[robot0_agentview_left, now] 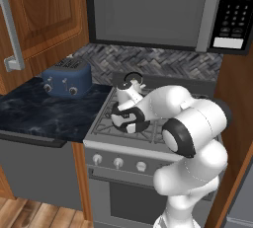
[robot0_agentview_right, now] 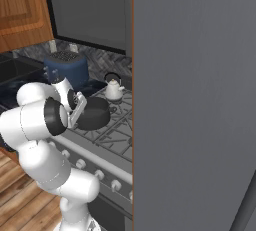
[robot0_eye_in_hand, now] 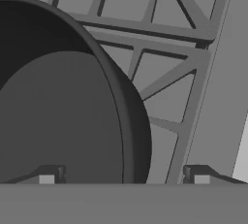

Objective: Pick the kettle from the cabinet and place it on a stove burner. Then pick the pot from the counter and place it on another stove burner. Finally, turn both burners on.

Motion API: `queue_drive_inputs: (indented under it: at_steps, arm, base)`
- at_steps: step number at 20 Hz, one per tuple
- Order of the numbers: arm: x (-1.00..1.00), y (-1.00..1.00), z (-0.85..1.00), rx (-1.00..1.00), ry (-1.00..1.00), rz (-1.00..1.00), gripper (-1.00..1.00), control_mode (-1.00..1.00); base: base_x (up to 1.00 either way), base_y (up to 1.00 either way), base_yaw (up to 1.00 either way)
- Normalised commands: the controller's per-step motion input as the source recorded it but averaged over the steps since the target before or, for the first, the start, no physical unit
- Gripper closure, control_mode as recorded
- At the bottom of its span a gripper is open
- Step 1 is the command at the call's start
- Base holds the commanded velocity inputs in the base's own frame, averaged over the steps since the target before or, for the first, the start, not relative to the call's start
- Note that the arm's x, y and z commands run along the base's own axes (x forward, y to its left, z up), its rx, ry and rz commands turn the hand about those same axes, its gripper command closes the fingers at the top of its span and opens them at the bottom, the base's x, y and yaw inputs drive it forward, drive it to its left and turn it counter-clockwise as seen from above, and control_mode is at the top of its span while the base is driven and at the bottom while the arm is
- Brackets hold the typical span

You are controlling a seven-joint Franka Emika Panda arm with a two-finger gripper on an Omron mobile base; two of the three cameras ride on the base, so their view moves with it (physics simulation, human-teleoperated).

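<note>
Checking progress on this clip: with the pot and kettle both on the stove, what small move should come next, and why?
Probably lift the end effector straight up off the pot. Its tips stand apart across the rim, gripping nothing, and the pot sits on the grate with the kettle on a burner behind. Clearing first frees the arm for the front knobs.

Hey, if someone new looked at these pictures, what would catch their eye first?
Probably the white arm bent over the stove, its open gripper straddling the rim of the dark pot on a front burner. Behind it the small white kettle sits on a back burner, with a blue toaster on the counter.
</note>
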Motion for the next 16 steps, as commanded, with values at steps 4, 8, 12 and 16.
queue_drive_inputs:
  at_steps: [4,8,12,16]
  arm:
    - [0.00,0.00,0.08,-0.02,-0.08,0.00,-1.00,-1.00]
    - [-0.03,0.00,0.13,-0.05,-0.08,0.00,-1.00,-1.00]
    - [-0.05,0.00,0.16,-0.09,-0.07,0.00,-1.00,-1.00]
    - [-0.05,0.00,0.18,-0.12,-0.09,0.00,-1.00,-1.00]
  base:
    - [0.00,0.00,0.00]
    - [0.00,0.00,0.00]
    - [0.00,0.00,0.00]
    - [0.00,0.00,0.00]
